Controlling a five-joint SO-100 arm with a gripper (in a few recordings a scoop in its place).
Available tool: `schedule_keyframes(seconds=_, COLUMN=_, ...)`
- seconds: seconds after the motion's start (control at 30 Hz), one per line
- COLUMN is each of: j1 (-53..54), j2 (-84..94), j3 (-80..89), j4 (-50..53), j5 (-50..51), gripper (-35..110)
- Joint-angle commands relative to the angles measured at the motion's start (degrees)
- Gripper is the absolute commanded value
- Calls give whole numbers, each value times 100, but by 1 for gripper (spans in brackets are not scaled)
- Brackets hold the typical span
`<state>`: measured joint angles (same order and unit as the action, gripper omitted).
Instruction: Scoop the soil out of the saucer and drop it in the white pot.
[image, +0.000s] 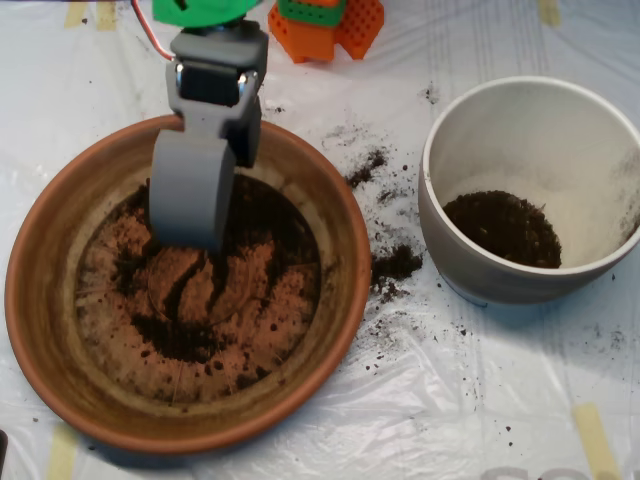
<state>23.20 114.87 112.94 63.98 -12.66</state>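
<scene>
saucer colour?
Orange-brown terracotta saucer, its flat bottom stained dark in radial streaks; overhead view shows it best.

Bright, even light overhead; soft glare ripples across the wrinkled clear plastic sheet (480, 400), a faint shadow sits under the off-white round pot (600, 110), focus slightly soft.

The scoop (188, 215) covers the far middle part of the saucer (60, 330) floor, hiding any soil (180, 335) beneath it and its own mouth. The arm (215, 60) is cut off by the top edge, as is the orange block (330, 28). The white pot (470, 270) runs past the right edge; its near wall hides part of its floor.
</scene>
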Motion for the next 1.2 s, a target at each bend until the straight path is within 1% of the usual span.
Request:
schedule_keyframes(seconds=0.0, j1=272, j2=-123, j3=193, j4=-220, j5=-211, gripper=51)
schedule_keyframes(seconds=0.07, j1=378, j2=-466, j3=229, j4=-272, j5=-255, gripper=55)
schedule_keyframes(seconds=0.17, j1=510, j2=-1046, j3=149, j4=-290, j5=-272, gripper=55)
schedule_keyframes(seconds=0.33, j1=712, j2=-2215, j3=-492, j4=-70, j5=-316, gripper=62)
schedule_keyframes(seconds=0.57, j1=853, j2=-3111, j3=-1336, j4=229, j5=-404, gripper=67)
schedule_keyframes(seconds=0.73, j1=905, j2=-3946, j3=-2347, j4=712, j5=-396, gripper=69)
schedule_keyframes(seconds=0.9, j1=905, j2=-4931, j3=-3568, j4=1433, j5=-343, gripper=70)
schedule_keyframes(seconds=1.17, j1=650, j2=-5968, j3=-5010, j4=2285, j5=-510, gripper=69)
